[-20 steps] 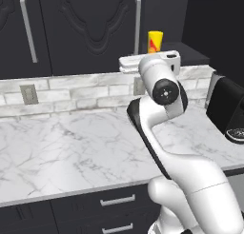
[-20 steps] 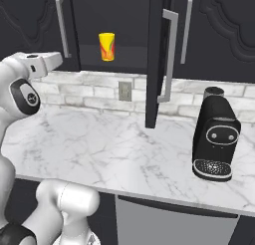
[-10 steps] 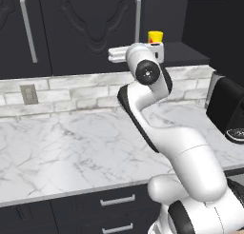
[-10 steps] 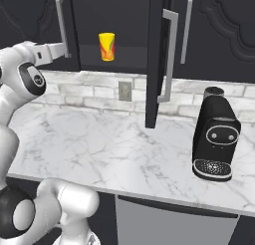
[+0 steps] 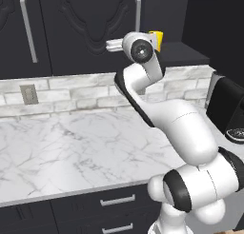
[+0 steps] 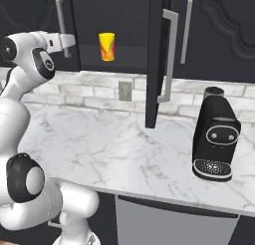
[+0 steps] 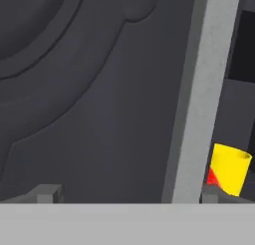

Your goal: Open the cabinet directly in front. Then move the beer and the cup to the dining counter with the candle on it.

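Note:
The black cabinet (image 5: 86, 24) has its left door shut, and its right door (image 6: 155, 60) swung out over the worktop. The yellow cup (image 6: 106, 46) stands on the open shelf, partly behind my wrist in the left base view (image 5: 157, 38). My gripper (image 6: 69, 40) is raised in front of the left door, open and empty, beside its long silver handle (image 6: 62, 24). In the hand view the handle (image 7: 199, 89) runs just inside the right fingertip (image 7: 209, 194), and the cup (image 7: 229, 169) shows beyond it. The beer, the dining counter and the candle are out of view.
A black coffee machine (image 6: 216, 139) stands on the marble worktop (image 6: 99, 149) at the right. The open door's handle (image 6: 169, 55) hangs above the worktop. Wall outlets (image 5: 28, 92) sit in the tile backsplash, with drawers (image 5: 116, 199) below the counter edge.
The arm has reached up and forward, carrying the hand toward the left door's handle. The jaws stayed wide apart.

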Tool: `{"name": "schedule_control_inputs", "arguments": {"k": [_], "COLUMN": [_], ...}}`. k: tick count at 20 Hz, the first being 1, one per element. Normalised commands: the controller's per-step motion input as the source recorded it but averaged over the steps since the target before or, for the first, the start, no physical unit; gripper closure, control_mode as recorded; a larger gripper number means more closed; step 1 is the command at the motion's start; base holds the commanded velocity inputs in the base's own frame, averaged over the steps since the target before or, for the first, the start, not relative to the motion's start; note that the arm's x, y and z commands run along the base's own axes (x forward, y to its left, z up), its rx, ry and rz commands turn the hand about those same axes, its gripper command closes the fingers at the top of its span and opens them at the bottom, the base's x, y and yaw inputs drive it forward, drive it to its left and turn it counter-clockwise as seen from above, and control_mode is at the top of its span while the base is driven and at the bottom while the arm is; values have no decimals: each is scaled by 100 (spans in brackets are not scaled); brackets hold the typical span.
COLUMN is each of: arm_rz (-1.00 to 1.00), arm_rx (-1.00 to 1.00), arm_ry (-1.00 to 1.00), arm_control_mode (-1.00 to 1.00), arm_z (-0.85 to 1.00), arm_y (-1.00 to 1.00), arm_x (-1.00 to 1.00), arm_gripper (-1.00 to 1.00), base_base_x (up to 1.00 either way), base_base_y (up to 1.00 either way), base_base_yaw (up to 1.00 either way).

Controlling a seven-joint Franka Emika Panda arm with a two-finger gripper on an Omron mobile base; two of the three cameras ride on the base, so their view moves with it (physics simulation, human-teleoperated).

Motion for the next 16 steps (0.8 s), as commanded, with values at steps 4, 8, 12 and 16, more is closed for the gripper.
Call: {"name": "schedule_control_inputs", "arguments": {"k": [4,8,12,16], "arm_rz": [0,0,7,2], "arm_rx": [0,0,0,0], "arm_ry": [14,9,6,0], "arm_control_mode": [-100,-100,-100,-100], "arm_z": [0,-4,-12,-8], "arm_y": [0,0,-9,0], "arm_x": [87,100,99,36], "arm_gripper": [-100,-100,100,100], "base_base_x": [0,0,0,0], "base_base_y": [0,0,0,0], "base_base_yaw": [0,0,0,0]}}
